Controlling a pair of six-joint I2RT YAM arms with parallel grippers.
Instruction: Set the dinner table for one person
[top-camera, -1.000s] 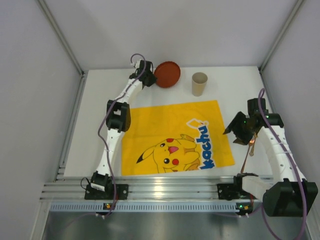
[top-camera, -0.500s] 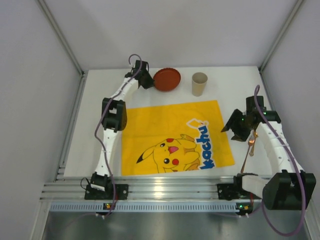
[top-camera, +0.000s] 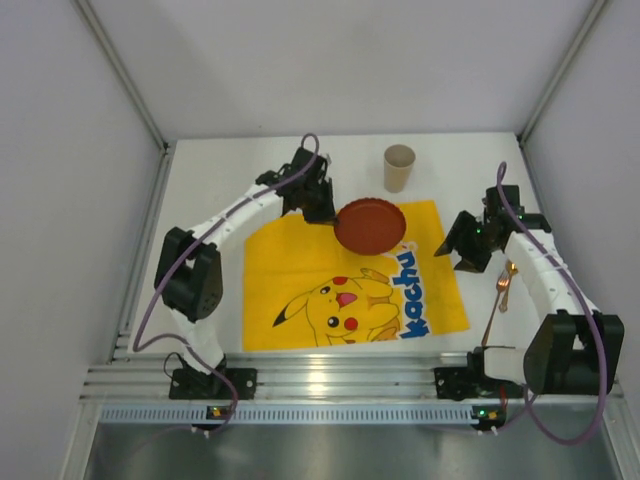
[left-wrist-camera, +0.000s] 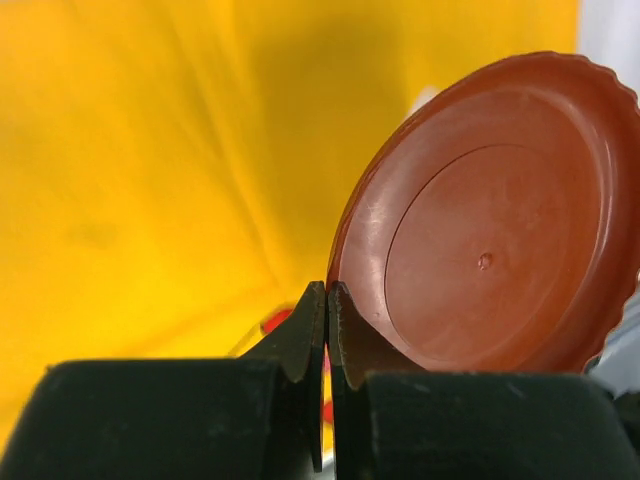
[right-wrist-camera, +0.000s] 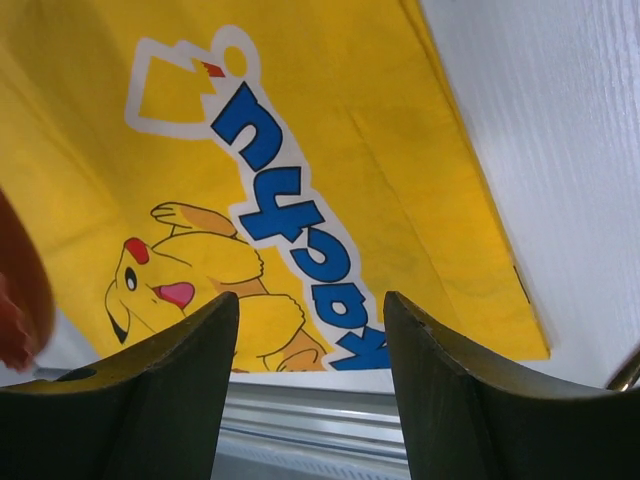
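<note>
My left gripper (top-camera: 327, 212) is shut on the rim of a red-brown plate (top-camera: 370, 225) and holds it over the upper part of the yellow Pikachu cloth (top-camera: 300, 270). In the left wrist view the plate (left-wrist-camera: 490, 220) stands tilted with its rim pinched between the closed fingers (left-wrist-camera: 300, 335). My right gripper (top-camera: 450, 250) is open and empty by the cloth's right edge; its wrist view shows the cloth (right-wrist-camera: 330, 130) between the spread fingers (right-wrist-camera: 440, 380). A beige cup (top-camera: 398, 167) stands upright on the white dinner table (top-camera: 200, 190) behind the cloth. A copper-coloured fork or spoon (top-camera: 503, 290) lies right of the cloth.
Grey walls enclose the table on three sides. An aluminium rail (top-camera: 330, 380) with the arm bases runs along the near edge. The plate's edge shows at the left of the right wrist view (right-wrist-camera: 18, 300).
My left gripper took hold of the plate at the back of the table and carried it forward and right, over the cloth. My right gripper moved a little down and left toward the cloth's edge.
</note>
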